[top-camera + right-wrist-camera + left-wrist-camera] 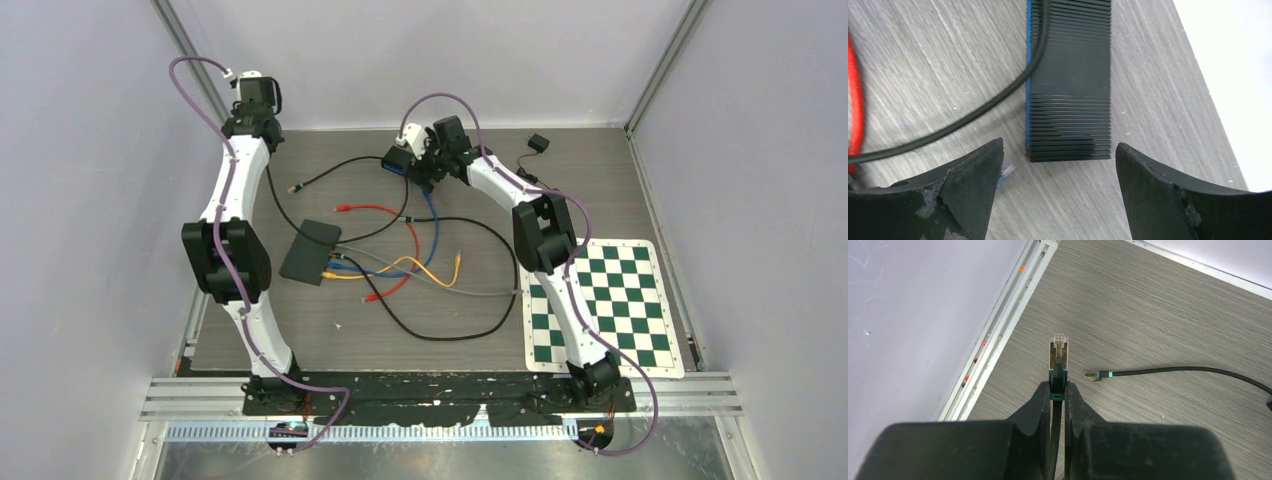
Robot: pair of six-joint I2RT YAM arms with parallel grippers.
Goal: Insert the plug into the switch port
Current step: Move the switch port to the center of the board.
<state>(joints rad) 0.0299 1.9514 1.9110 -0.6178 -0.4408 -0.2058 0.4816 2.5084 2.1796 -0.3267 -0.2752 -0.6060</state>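
Pinched shut in left fingers (1044, 399): plug (1058, 352), tip toward 12 o'clock. Spread wide and empty over table (923, 60): right fingers (983, 165), ribbed box (1070, 80) at 12 o'clock.

The plug (1058, 352) in the black left tool (1058, 388) is clear with a green boot. Right of that tool lies a black cable (1173, 370) with a green-banded end. The worktop (1148, 305) is grey wood-grain. Ahead of the right tool (1059, 146), the box (1073, 75) is black, ribbed and blue-edged. A red cable (853, 100) shows at its left.
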